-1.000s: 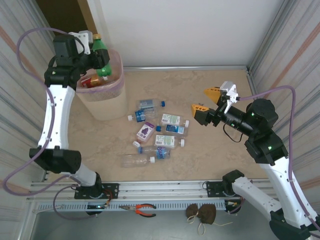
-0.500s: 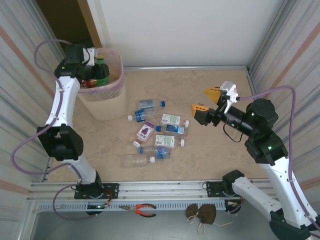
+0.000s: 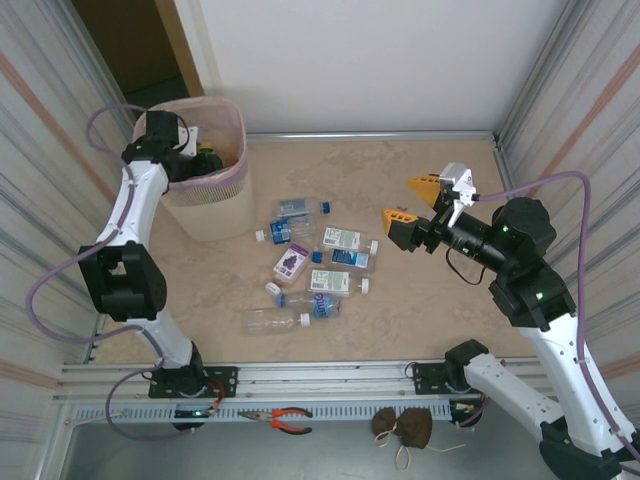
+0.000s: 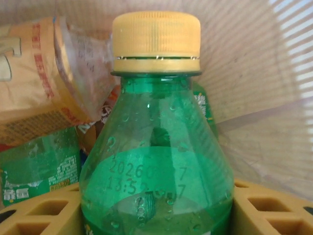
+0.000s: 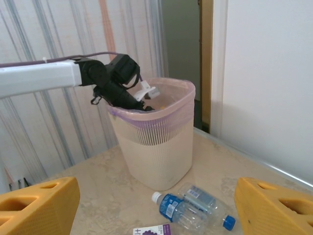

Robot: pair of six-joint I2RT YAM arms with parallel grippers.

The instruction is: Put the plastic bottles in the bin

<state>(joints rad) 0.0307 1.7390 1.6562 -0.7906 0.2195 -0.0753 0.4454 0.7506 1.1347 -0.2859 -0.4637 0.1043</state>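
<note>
- Left arm has dropped since a second ago: it held the green bottle [image 4: 156, 166] high over the rim, and now the left end effector [image 3: 197, 156] is down inside the bin [image 3: 215, 212].
- Right arm and the bottles on the worktop [image 3: 430, 320] sit where they were before.
- Left wrist view: green bottle is between the two yellow fingers [image 4: 44, 215], with pads touching both its flanks, so it is pinched at the body.
- Its yellow cap [image 4: 156, 39] points up.
- Just behind the green bottle are an orange-brown bottle [image 4: 44, 73] lying tilted at upper left and a green-labelled bottle [image 4: 39, 169] at lower left. Both are already in the bin, against the pink liner.
- Bin stands at the far left corner of the worktop, with the liner folded over its rim [image 5: 161, 120].
- Right end effector [image 3: 412, 207] hovers above the right half of the worktop with its fingers spread wide and nothing between them.
- Loose bottles [image 3: 330, 283] lie on their sides in a cluster mid-worktop, between the bin and the right end effector. None of them touches an end effector.
- Nearest the bin is a clear bottle with a blue label [image 5: 188, 208], lying just beside the bin's base, well apart from the right fingers [image 5: 39, 203].
- A clear bottle [image 3: 275, 320] lies nearest the arm bases.
</note>
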